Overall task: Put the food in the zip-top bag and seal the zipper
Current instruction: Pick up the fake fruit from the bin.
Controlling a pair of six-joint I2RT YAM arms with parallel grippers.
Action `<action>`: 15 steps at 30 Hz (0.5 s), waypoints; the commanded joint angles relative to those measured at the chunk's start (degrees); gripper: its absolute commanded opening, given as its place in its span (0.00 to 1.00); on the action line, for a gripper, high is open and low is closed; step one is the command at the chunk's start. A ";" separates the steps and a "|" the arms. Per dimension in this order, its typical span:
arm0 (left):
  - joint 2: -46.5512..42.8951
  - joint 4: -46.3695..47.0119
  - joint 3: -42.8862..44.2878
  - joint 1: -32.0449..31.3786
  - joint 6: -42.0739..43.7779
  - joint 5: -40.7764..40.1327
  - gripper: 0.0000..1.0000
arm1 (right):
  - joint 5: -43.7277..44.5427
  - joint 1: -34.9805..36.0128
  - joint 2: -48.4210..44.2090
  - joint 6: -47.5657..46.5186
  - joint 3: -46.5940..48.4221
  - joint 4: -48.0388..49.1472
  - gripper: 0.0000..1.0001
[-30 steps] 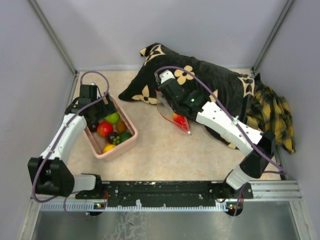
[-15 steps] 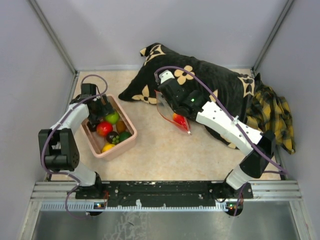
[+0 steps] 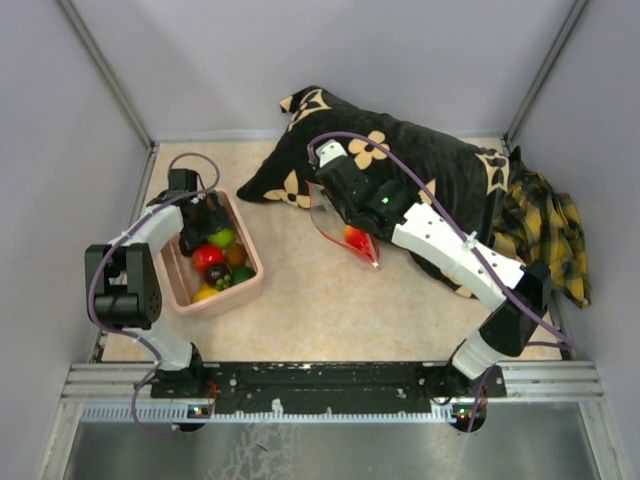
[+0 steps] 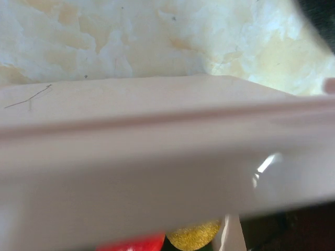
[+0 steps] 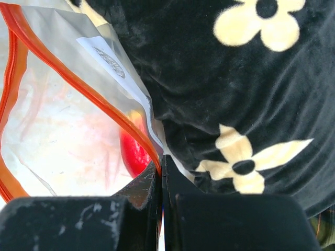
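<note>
The zip-top bag (image 3: 340, 222) hangs open in front of the pillow with one red food (image 3: 357, 238) inside. My right gripper (image 3: 332, 212) is shut on its red-orange zipper strip. In the right wrist view the jaws (image 5: 160, 162) pinch the zipper (image 5: 86, 91) and the red food (image 5: 133, 154) lies just behind. Several foods (image 3: 207, 257) lie in the pink tub (image 3: 255, 268). My left gripper (image 3: 197, 218) is at the tub's far end. In the left wrist view the tub wall (image 4: 131, 104) fills the frame, with red food (image 4: 133, 244) and yellow food (image 4: 193, 235) below; its fingers are hidden.
A black pillow (image 3: 420, 170) with cream flowers lies at the back, under my right arm. A yellow plaid cloth (image 3: 545, 225) lies at the right wall. Grey walls close in on the left, back and right.
The pink tub has slid and turned to the left with my left gripper at its far end, and the left arm has folded back. The right gripper and bag have not moved.
</note>
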 commanded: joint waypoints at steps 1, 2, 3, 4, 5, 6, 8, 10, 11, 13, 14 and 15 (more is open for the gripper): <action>2.11 0.07 -0.73 -0.28 -0.83 1.18 0.91 | -0.66 0.49 0.07 -1.76 0.03 3.36 0.00; 2.13 0.03 -0.77 -0.43 -0.79 0.95 0.90 | -0.84 0.49 0.00 -1.78 -0.15 3.49 0.00; 2.14 0.02 -0.83 -0.65 -0.81 0.63 0.90 | -1.06 0.47 -0.08 -1.83 -0.34 3.69 0.00; 2.18 0.02 -0.95 -0.83 -0.80 0.34 0.89 | -1.20 0.51 -0.15 -1.79 -0.53 3.89 0.00; 2.26 -0.04 -0.99 -0.98 -0.79 0.19 0.89 | -1.40 0.51 -0.23 -1.79 -0.70 3.98 0.00; 2.43 -0.30 -0.87 -1.02 -0.84 0.13 0.87 | -1.50 0.46 -0.34 -1.83 -0.90 4.17 0.00; 2.22 -0.79 -0.55 -1.19 -0.63 -0.27 0.82 | -1.56 0.47 -0.58 -1.87 -1.30 4.41 0.00; 0.98 -0.94 -0.36 -1.26 -0.40 -0.70 0.75 | -1.39 0.50 -0.76 -1.87 -1.52 4.55 0.00; 0.06 -1.01 -0.42 -1.26 -0.25 -1.15 0.72 | -1.38 0.47 -0.86 -1.87 -1.59 4.55 0.00; -2.10 -1.38 -0.46 -1.29 -0.06 -1.86 0.67 | -1.32 0.45 -1.03 -1.87 -1.61 4.51 0.00; -3.27 -1.65 -0.51 -1.35 -0.04 -2.12 0.65 | -1.15 0.45 -1.07 -1.86 -1.63 4.48 0.00; -4.49 -1.85 -0.66 -1.42 0.08 -2.54 0.64 | -0.87 0.46 -1.07 -1.85 -1.57 4.31 0.00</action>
